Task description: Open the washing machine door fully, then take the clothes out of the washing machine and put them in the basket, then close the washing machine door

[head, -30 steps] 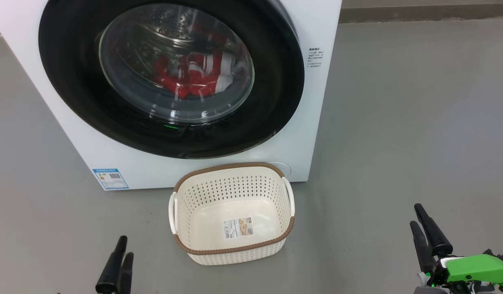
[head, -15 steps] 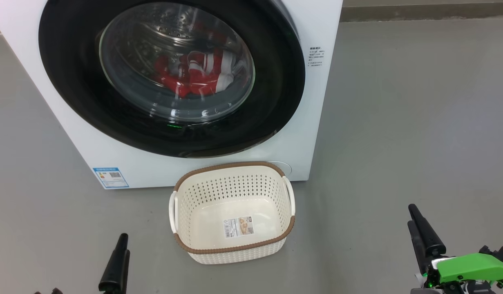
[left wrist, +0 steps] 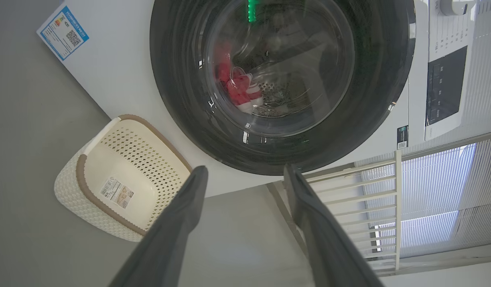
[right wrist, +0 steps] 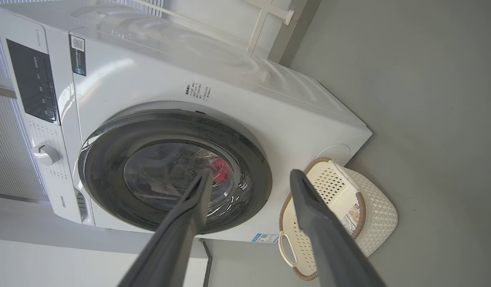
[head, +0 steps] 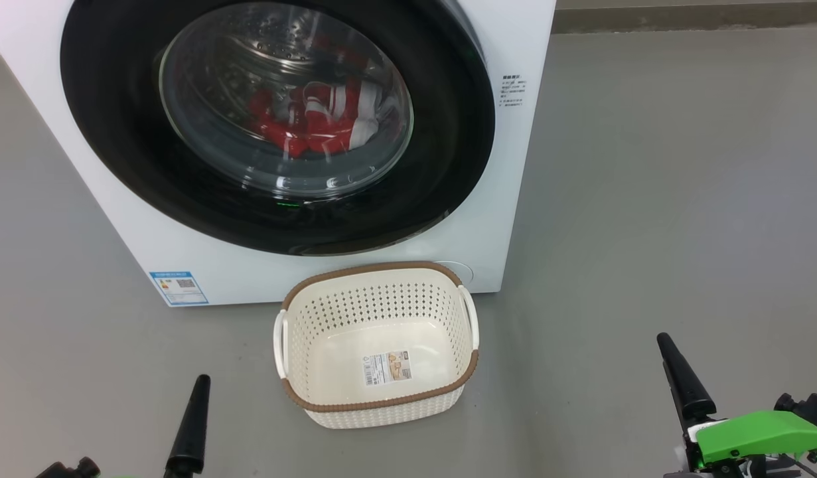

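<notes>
head view: the washing machine (head: 501, 219) stands on the grey floor (head: 647, 199) toward its far edge, its door (head: 116, 133) shut flat against the front, as it was a second ago. the clothes (head: 315, 129) lie inside the drum, seen through the glass. the basket (head: 375, 271) sits empty on the floor, just beside the foot of the machine, below the door's lower right; it has not shifted. the left tool (head: 200, 392) is at the near edge of the floor, left of the basket and apart from it. it has turned and now reads as one dark spike where two fingers showed before. the right tool (head: 668, 352) is well to the right of the basket; it too has turned, so its two fingers now overlap into one.

left wrist view: the left tool (left wrist: 245, 169) has its fingers spread with a clear gap and nothing between them. the door fills the space beyond the tips, well apart from them, and the basket lies off to the left of the left finger.

right wrist view: the right tool (right wrist: 250, 174) is likewise spread and empty. the door lies beyond its left finger, the basket beyond its right finger, both at a distance.
</notes>
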You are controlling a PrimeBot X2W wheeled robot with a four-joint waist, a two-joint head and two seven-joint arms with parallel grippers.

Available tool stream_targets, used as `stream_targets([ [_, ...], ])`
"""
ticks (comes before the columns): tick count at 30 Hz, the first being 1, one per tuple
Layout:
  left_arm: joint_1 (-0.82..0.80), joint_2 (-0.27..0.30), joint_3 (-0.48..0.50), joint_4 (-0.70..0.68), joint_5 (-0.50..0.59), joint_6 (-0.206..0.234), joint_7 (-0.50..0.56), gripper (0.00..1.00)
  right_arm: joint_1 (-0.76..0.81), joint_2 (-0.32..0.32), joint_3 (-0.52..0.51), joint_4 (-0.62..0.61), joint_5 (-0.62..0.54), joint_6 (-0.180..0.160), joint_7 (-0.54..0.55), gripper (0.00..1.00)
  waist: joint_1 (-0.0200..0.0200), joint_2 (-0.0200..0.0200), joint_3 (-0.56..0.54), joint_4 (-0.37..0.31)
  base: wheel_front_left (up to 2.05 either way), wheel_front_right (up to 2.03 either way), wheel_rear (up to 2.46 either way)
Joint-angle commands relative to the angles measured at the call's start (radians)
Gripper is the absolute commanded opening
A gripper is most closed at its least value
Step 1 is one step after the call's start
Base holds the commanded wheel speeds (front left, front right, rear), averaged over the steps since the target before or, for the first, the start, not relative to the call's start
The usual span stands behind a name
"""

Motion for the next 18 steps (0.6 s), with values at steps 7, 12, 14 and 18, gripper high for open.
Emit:
stream_targets([
  [7, 0.007, 0.016, 0.003, -0.052, 0.137, 0.023, -0.030, 1.00, -0.022, -0.030, 0.029, -0.018, -0.097, 0.000, -0.029, 1.00, -0.0001, 0.0000, 0.000, 0.000, 0.00, 0.00, 0.00],
  [12, 0.014, 0.016, -0.010, -0.066, 0.212, 0.035, -0.045, 1.00, -0.021, -0.040, 0.050, -0.013, -0.155, 0.000, -0.044, 1.00, -0.0001, 0.0000, 0.000, 0.001, 0.00, 0.00, 0.00],
  [14, 0.017, 0.017, -0.014, -0.070, 0.241, 0.037, -0.051, 1.00, -0.020, -0.043, 0.058, -0.010, -0.178, 0.000, -0.050, 1.00, -0.0001, 0.0000, 0.000, 0.001, 0.00, 0.00, 0.00],
  [18, 0.023, 0.017, -0.021, -0.073, 0.287, 0.035, -0.060, 1.00, -0.020, -0.049, 0.071, -0.007, -0.216, 0.000, -0.059, 1.00, -0.0001, 0.0000, 0.000, 0.000, 0.00, 0.00, 0.00],
])
